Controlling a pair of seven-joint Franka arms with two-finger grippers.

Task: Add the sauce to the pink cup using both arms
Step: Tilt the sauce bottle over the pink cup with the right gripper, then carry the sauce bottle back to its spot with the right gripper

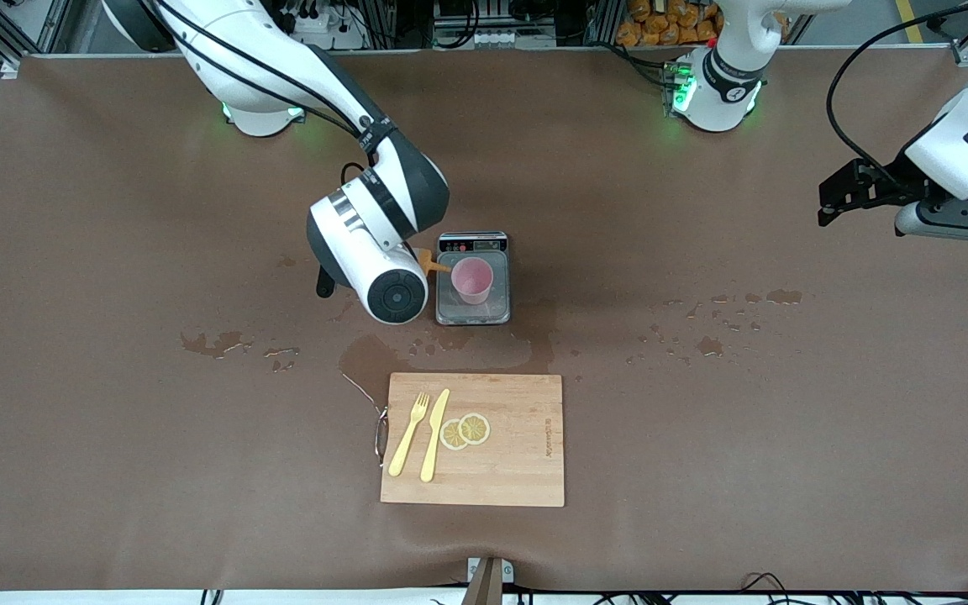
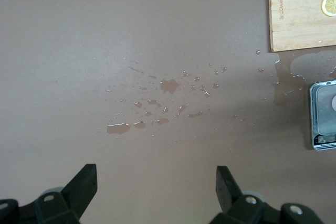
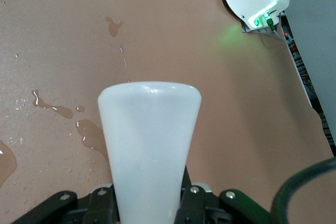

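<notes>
While the right end effector (image 3: 149,205) grips the mostly hidden sauce (image 3: 149,150), the left end effector (image 2: 157,187) waits wide.

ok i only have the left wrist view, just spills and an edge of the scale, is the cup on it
observer: yes, the pink cup stands upright on the scale.
operator: who has the sauce
observer: the right tool is shut on the sauce, and its orange nozzle sits right beside the cup's rim.
operator: how far off is my left tool
observer: the left tool is open and up in the air toward the left arm's end of the table, well apart from the cup.
</notes>
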